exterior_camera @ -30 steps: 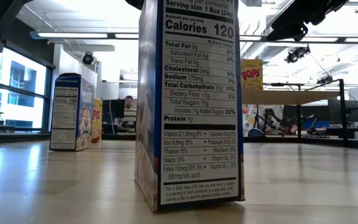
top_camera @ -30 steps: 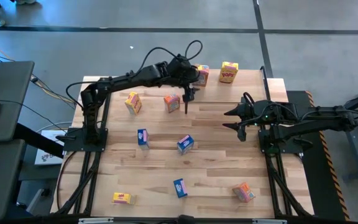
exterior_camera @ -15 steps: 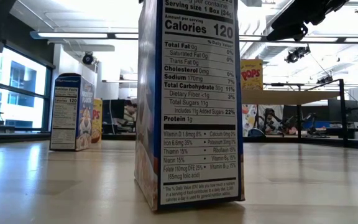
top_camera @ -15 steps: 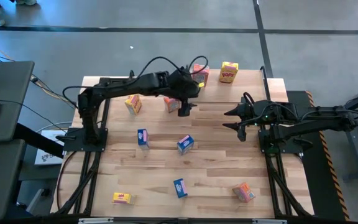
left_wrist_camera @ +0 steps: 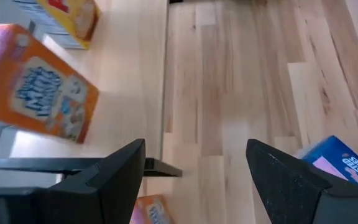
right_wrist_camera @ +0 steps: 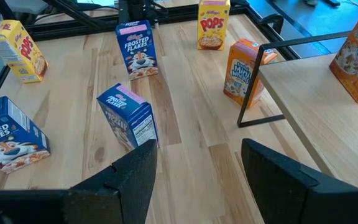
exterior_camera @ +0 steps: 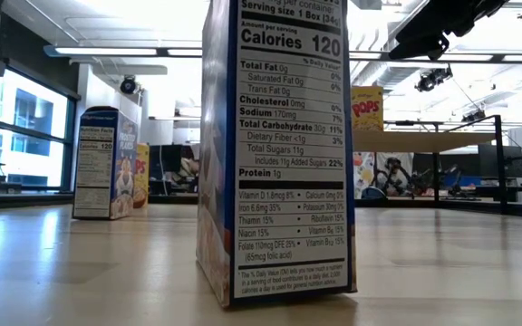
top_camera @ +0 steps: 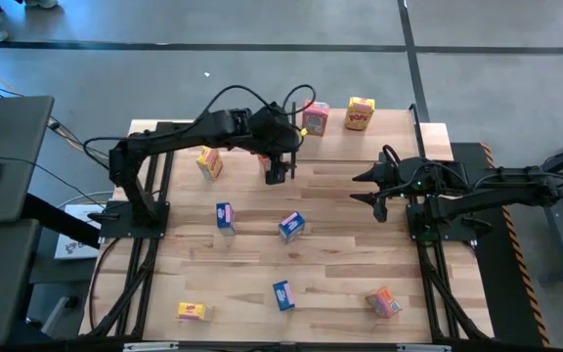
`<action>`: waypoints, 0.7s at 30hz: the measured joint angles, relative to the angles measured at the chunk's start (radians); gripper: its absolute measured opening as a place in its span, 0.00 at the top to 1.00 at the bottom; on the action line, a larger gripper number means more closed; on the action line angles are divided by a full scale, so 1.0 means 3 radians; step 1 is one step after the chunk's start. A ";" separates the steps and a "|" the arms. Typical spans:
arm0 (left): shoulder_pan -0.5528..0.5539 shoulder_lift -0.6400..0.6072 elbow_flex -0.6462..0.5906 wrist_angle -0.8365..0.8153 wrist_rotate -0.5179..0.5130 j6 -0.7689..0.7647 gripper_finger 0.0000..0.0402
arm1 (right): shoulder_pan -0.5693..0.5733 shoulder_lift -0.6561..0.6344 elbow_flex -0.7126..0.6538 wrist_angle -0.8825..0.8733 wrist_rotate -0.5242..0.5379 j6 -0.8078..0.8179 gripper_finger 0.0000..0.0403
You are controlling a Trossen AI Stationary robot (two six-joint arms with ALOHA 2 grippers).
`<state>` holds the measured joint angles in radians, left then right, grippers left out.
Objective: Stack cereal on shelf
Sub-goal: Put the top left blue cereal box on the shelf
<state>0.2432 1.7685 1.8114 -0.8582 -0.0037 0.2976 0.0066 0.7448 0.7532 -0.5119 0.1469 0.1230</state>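
Observation:
The shelf [top_camera: 399,142] is a raised light board at the table's far right. An orange cereal box [top_camera: 316,117] and a yellow one [top_camera: 360,112] stand upright on it. Several more cereal boxes stand scattered on the plank table, among them an orange one [top_camera: 264,159], an orange one [top_camera: 208,161] and a blue one [top_camera: 291,226]. My left gripper [top_camera: 278,174] hangs open just off the shelf's left end, above the table, with nothing between its fingers [left_wrist_camera: 194,177]. My right gripper [top_camera: 358,188] waits open at the table's right, over bare planks [right_wrist_camera: 197,180].
Other boxes stand toward the near edge: blue [top_camera: 282,294], yellow [top_camera: 192,312], orange [top_camera: 384,302], and blue [top_camera: 224,217] at mid-left. The shelf's thin black upright [right_wrist_camera: 248,87] stands beside an orange box [right_wrist_camera: 244,71]. Bare planks lie between the two grippers.
My left gripper has drawn back from the shelf's left end toward the table's near edge, rising a little, still open. The orange box on the shelf, partly covered by the arm before, now shows whole. No box has moved.

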 joint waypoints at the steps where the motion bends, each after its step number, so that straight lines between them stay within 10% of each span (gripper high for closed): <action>1: 0.0000 -0.0033 0.0000 -0.0032 -0.0027 -0.0010 0.32 | 0.0000 0.0000 0.0000 0.0000 0.0000 0.0000 0.44; 21: 0.0047 -0.0284 0.0001 -0.0668 -0.0240 -0.0246 0.32 | 0.0000 0.0005 0.0000 0.0156 -0.0007 -0.0263 0.44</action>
<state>0.2573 1.6832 1.8118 -1.0586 -0.0757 0.2239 0.0066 0.7464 0.7532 -0.4649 0.1449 0.0441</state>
